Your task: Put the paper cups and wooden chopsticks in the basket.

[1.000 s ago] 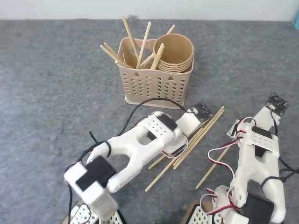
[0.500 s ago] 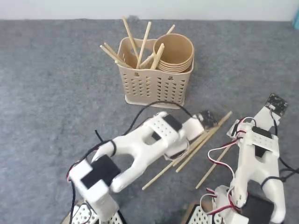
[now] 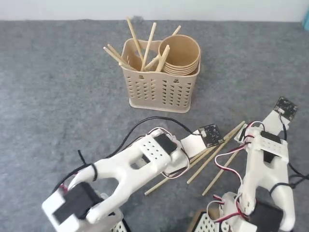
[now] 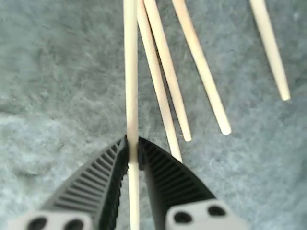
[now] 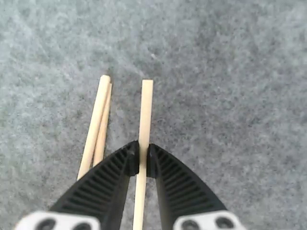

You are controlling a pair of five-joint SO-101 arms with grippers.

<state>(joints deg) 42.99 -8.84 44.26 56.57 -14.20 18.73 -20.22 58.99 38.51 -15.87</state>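
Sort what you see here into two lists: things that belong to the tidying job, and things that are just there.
Belongs to the job:
basket
paper cups stacked in it
standing chopsticks in it
loose chopsticks lying flat
chopstick pinched in the left arm's fingers
second chopstick pinched in the right arm's fingers

Just there:
grey carpet
white wall

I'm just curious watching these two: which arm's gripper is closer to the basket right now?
The left. The left gripper, clamping a chopstick, sits just on the arms' side of the basket; the right gripper, holding another chopstick, is farther off to the right.
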